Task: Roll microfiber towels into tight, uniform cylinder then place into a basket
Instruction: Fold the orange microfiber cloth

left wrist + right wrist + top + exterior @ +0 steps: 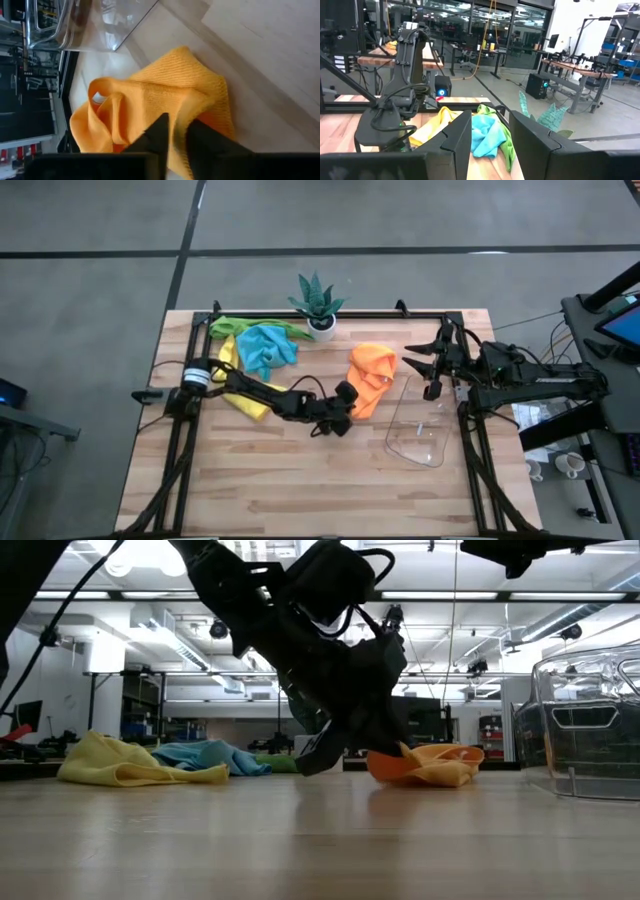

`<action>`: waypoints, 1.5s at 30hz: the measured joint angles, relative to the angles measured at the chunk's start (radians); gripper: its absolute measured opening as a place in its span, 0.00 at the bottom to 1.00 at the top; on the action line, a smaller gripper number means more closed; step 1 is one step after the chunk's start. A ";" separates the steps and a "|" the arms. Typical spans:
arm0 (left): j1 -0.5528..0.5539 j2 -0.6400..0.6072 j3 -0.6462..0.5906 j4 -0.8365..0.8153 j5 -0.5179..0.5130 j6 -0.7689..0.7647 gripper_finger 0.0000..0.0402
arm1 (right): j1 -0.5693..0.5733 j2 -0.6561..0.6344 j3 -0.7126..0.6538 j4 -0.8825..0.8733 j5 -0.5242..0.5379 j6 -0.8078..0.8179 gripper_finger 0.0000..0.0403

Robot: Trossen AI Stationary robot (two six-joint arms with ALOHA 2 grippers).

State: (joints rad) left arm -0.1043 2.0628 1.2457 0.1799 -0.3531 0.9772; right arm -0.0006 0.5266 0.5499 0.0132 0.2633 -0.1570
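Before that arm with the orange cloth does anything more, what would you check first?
1. Left tool pinched on the orange towel: ok, its fingers are closed on the cloth's edge.
2. Orange towel rolled up: not ok, it lies crumpled.
3. Basket within reach and free of cloths: ok, it stands just beside the orange towel.
4. Right tool out of the way: ok, it hangs at the table's right edge, fingers parted, holding nothing.
5. Other towels clear of the working spot: ok, the yellow towel, blue towel and green towel lie apart.
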 joint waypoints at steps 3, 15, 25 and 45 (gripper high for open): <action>-0.007 -0.001 0.004 -0.004 0.004 -0.038 0.02 | 0.000 0.000 0.000 0.000 0.000 0.000 0.32; -0.015 -0.437 -0.015 -0.208 -0.075 -0.267 0.00 | 0.000 0.002 0.000 -0.002 0.000 0.000 0.32; 0.015 -0.782 -0.014 -0.236 -0.080 -0.497 0.00 | 0.000 0.057 0.000 0.022 0.000 0.000 0.32; 0.113 -0.525 0.296 -0.447 -0.045 -0.571 0.00 | 0.000 0.418 0.157 -0.183 -0.008 0.052 0.55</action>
State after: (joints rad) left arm 0.0089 1.5382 1.5418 -0.2674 -0.3985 0.4065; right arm -0.0010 0.9451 0.7071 -0.1696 0.2554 -0.1052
